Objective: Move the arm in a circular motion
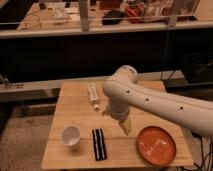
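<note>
Gripper (126,127), whose finger state I cannot tell, hangs from the arm (150,100) over the table (75,155) centre, plate (157,145) at four o'clock, cup (70,136) at eight; circling progress is probably unreadable here.

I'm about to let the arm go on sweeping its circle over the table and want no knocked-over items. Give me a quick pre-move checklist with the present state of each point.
1. Gripper hangs over bare wood in the middle of the table, touching nothing: ok.
2. Gripper carries no load: ok.
3. Orange plate lies flat to the right of the tip, apart from it but near: ok, watch it.
4. Black bar lies flat to the left of the tip, apart from it: ok.
5. White cup stands upright, farther left: ok.
6. White bottle lies beside the arm, close to its elbow: cannot tell the clearance.
</note>
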### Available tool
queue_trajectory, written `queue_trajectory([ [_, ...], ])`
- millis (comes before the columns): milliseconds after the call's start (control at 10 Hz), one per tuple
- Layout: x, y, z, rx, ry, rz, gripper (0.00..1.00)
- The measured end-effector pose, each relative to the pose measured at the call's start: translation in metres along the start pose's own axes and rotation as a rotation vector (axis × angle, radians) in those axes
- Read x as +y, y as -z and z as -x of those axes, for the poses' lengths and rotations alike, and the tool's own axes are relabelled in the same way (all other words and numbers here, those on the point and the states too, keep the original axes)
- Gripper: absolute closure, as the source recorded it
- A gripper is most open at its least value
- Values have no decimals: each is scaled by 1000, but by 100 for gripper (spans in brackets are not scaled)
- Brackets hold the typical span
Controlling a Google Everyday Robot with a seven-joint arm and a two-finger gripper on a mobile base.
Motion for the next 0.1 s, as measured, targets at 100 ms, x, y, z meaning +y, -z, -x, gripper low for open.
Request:
queue_trajectory([
  [100,0,0,0,0,0,0,20],
])
